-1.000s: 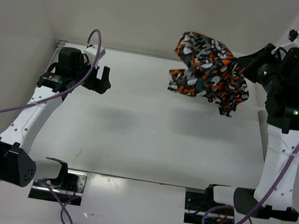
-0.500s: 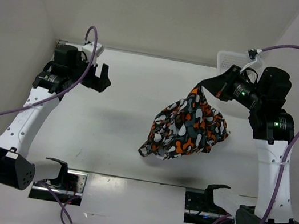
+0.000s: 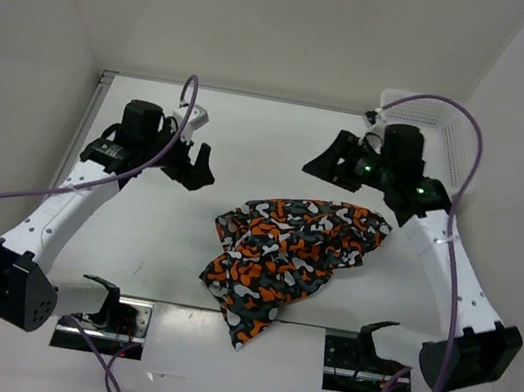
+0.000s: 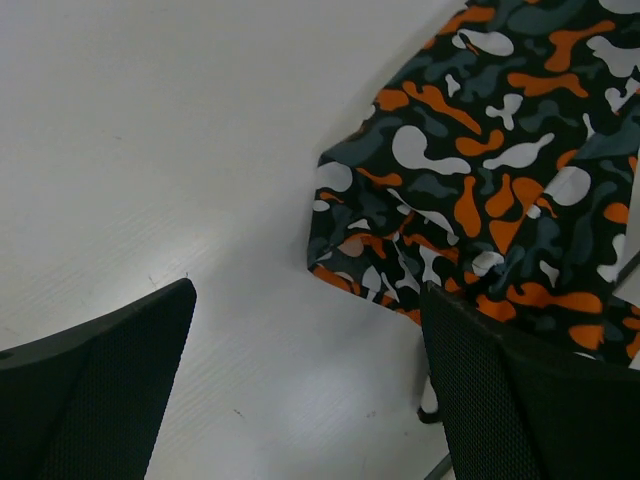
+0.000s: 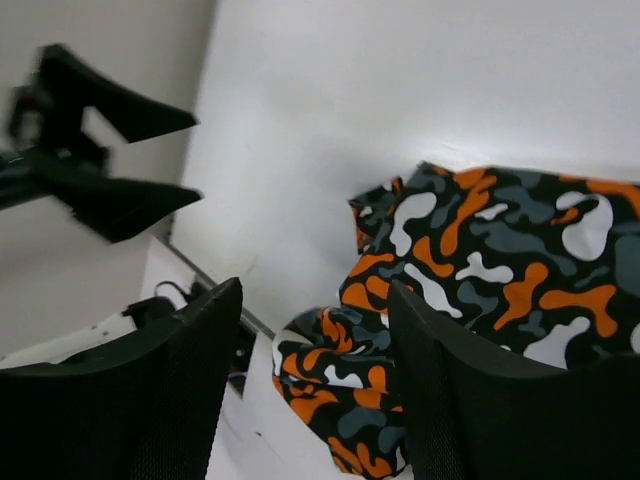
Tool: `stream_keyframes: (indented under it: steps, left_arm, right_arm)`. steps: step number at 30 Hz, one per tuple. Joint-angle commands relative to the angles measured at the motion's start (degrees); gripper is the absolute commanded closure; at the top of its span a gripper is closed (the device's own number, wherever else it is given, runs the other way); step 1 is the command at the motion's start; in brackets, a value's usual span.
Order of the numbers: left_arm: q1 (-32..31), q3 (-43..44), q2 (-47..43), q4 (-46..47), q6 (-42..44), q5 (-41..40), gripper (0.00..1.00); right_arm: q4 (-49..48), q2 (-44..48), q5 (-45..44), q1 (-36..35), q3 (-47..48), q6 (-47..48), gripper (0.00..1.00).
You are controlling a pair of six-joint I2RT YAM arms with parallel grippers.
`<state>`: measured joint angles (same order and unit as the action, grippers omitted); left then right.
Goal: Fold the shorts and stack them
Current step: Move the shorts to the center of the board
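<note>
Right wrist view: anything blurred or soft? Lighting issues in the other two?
Right wrist: the left end effector at upper left is smeared, shorts print clear. Left wrist: sharp, soft shadow along the fabric edge. Top external: even diffuse light, no glare on the table.
</note>
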<state>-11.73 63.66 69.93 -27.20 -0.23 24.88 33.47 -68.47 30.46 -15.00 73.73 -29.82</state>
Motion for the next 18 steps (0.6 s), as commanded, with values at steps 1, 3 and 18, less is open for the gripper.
stream_keyframes:
  steps: [1, 3, 18]
  left_arm:
    - [-1.8, 0.8, -0.8, 0.1, 0.2, 2.9, 0.01]
    - [-3.4, 0.8, -0.8, -1.8, 0.2, 4.2, 0.01]
    - [-24.7, -16.2, -11.2, -1.2, 0.2, 11.0, 0.00]
  right_arm:
    - [-0.2, -2.4, -16.6, -6.4, -0.3, 0.4, 0.34]
    - [-0.2, 0.7, -20.6, -6.4, -3.8, -1.2, 0.34]
    - [-1.3, 16.3, -24.0, -3.5, -30.3, -23.1, 0.18]
